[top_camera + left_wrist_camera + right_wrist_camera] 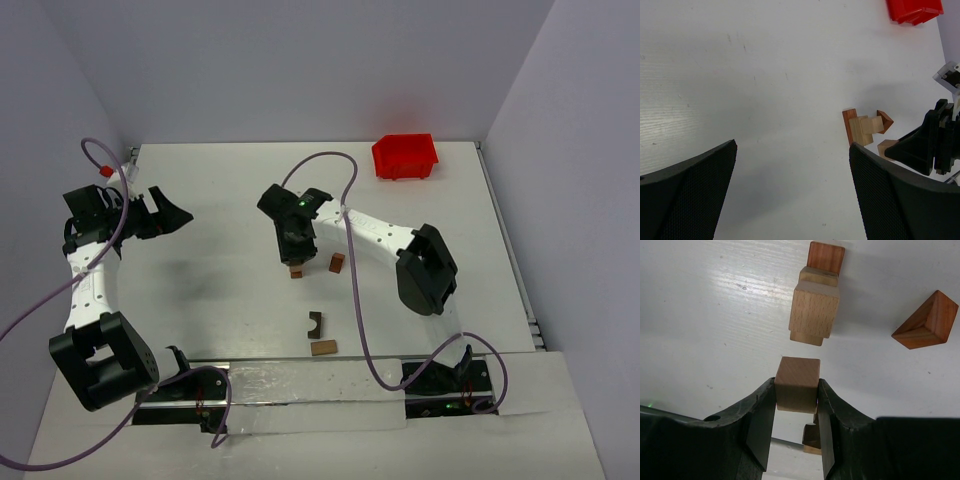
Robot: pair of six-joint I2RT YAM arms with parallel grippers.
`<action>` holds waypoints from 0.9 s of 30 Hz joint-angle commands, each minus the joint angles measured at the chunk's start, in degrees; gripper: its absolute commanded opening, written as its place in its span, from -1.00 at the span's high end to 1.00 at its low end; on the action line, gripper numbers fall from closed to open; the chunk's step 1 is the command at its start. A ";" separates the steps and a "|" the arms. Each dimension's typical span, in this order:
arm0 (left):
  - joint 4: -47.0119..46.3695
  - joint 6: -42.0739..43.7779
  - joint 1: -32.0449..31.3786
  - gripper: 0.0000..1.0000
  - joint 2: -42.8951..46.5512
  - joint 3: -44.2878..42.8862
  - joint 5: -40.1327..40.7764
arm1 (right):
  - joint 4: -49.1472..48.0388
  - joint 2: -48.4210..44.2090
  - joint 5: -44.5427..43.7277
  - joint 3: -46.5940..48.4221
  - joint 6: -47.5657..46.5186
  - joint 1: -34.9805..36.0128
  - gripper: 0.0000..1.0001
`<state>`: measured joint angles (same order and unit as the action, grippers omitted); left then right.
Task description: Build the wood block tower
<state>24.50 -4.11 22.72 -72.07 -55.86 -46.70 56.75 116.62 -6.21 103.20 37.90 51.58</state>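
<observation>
In the right wrist view my right gripper (796, 392) is shut on a tan wooden cube (797, 382), held just short of the tower (814, 310). The tower is a small stack with a red-brown piece at the bottom and tan blocks on it. In the top view the right gripper (296, 252) hangs over the tower (297, 271) at mid table. A brown triangular block (926, 322) lies right of the tower. An arch-notch block (316, 322) and a bar (323, 348) lie nearer the bases. My left gripper (176, 216) is open and empty at the far left.
A red plastic bin (405, 156) stands at the back right of the table (220, 290). The left wrist view shows the bin (914, 10), the tower (860, 127) and the right gripper's black fingers (920, 147) beside it. The right arm's purple cable loops over the table.
</observation>
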 commanded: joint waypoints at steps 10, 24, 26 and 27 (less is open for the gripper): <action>-3.23 -0.20 0.48 -0.98 -0.43 0.05 -1.02 | 0.64 2.90 0.67 4.11 0.86 -1.31 1.00; -3.43 0.19 0.48 -0.99 -0.63 0.27 -1.26 | 0.55 4.31 0.61 5.39 1.02 -2.07 1.00; -3.11 0.48 0.48 -0.98 -0.70 0.10 -1.24 | 0.55 4.35 0.71 5.22 0.95 -2.35 1.00; -2.96 0.68 0.48 -0.98 -0.70 0.05 -1.28 | 0.55 4.40 0.76 5.18 0.96 -2.45 1.00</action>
<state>23.31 -4.08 22.72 -72.38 -55.72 -46.74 56.88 119.70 -4.91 106.19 38.09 50.15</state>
